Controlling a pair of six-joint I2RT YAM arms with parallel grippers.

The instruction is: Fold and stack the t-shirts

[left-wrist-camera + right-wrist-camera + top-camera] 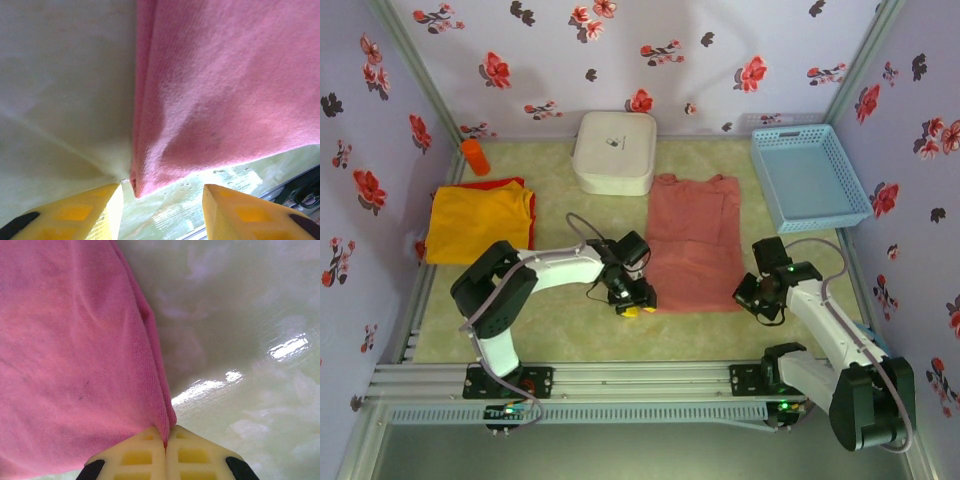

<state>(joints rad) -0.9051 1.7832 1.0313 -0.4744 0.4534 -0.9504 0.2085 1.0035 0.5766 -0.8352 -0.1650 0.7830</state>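
Jaws are parted on the left gripper [162, 192], clenched by the right gripper [165, 434] on the pink shirt's [695, 245] near-right corner, so the hem may be dragged askew.

You see just a strip of the soft red cloth t-shirt [508, 183] past the yellow-orange cloth t-shirt [478, 222] covering it; the dusty salmon-pink cloth t-shirt [225, 85] is cropped in both wrist views.

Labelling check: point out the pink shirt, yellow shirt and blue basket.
pink shirt [695, 245], top external view, middle of its body.
yellow shirt [478, 225], top external view, middle of the cloth.
blue basket [810, 178], top external view, bare floor inside.
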